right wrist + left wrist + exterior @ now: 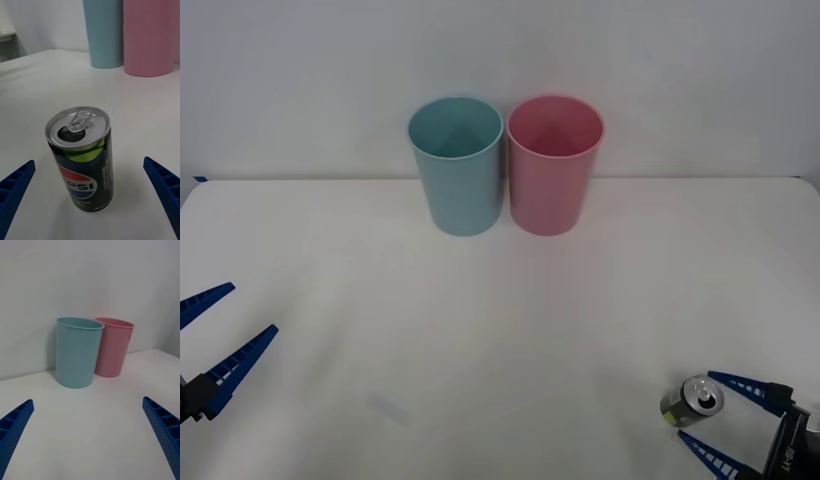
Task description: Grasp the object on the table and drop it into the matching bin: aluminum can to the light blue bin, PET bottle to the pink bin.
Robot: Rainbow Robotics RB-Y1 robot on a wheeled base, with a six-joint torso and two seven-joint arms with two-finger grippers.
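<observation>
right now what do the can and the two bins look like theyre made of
The can looks like aluminium: shiny silver lid with a pull tab, glossy printed dark body. The light blue bin and the pink bin look like smooth moulded plastic with a soft, even sheen, though the look alone cannot confirm it.

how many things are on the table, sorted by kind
bins: 2, the light blue bin and the pink bin
cans: 1, the aluminum can, standing upright between the open right pincer fingers
total: 3
</observation>
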